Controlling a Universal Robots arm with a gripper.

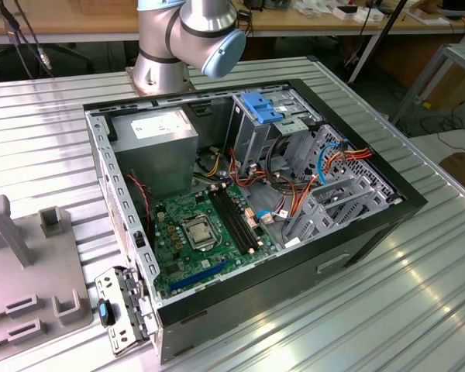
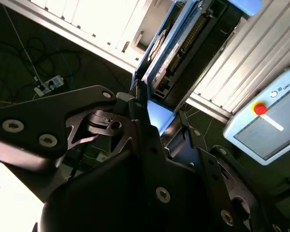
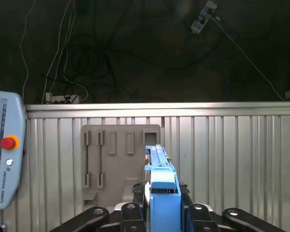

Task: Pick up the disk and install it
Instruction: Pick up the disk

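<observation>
Exterior view first, from its left: the grey holder block (image 1: 31,287) sits on the ribbed tabletop (image 1: 418,310). Next comes the open computer case (image 1: 101,178) lying on its side. Inside it are the big grey box (image 1: 156,143), the green board (image 1: 205,232) and, toward that view's right, the blue latch (image 1: 262,107) above the metal drive cage (image 1: 333,194). The arm's base (image 1: 187,43) stands behind the case.

In the first wrist view I read the pendant (image 3: 5,164), then the holder block, then the gripper (image 3: 163,198) with the disk (image 3: 162,183) held edge-on. The fingers (image 3: 139,200) are drawn in narrow against its blue carrier on both sides. The disk hangs over the tabletop, apart from the block.

I judge the pick-up done and the install not yet begun. That step calls for squaring the carrier's rails to a free bay in the cage and staying clear of the loose cables (image 1: 349,159) there.
</observation>
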